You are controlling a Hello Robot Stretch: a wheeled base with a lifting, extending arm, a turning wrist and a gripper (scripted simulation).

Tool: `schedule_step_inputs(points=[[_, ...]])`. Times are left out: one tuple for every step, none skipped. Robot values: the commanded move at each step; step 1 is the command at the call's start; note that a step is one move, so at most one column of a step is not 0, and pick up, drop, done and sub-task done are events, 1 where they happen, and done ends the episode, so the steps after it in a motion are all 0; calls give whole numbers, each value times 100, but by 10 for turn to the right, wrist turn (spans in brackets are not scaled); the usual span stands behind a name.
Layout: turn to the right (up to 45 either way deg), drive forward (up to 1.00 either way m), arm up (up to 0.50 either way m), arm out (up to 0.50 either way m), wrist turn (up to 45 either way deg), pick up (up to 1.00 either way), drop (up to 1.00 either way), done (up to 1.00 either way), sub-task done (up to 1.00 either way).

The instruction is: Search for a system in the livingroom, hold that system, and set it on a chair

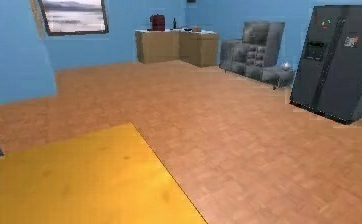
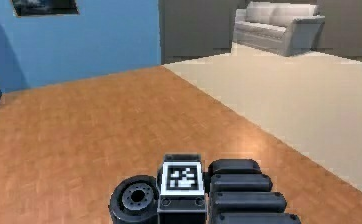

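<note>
Beneath and around the gripper (image 2: 136, 200), wood-plank floor (image 2: 79, 130); well beyond it, toward the arm side view's right, pale carpet (image 2: 299, 100) bearing a light sofa (image 2: 279, 25).

Forward view: ahead, slightly down. Arm side view: sideways, low. Both share wood floor (image 1: 229, 130).

Arm (image 2: 247, 192): matte black, stacked rounded ribbed segments. White square marker (image 2: 185, 178) with black pattern, set on a black block. Beside it the gripper (image 2: 137, 199) body: round, black, hub-like rings.
</note>
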Motion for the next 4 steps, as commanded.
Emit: schedule_step_inputs(points=[[-450,0,0,0,0,0,0,0,0],[-450,0,0,0,0,0,0,0,0],[-150,0,0,0,0,0,0,0,0],[450,0,0,0,0,0,0,0,0]])
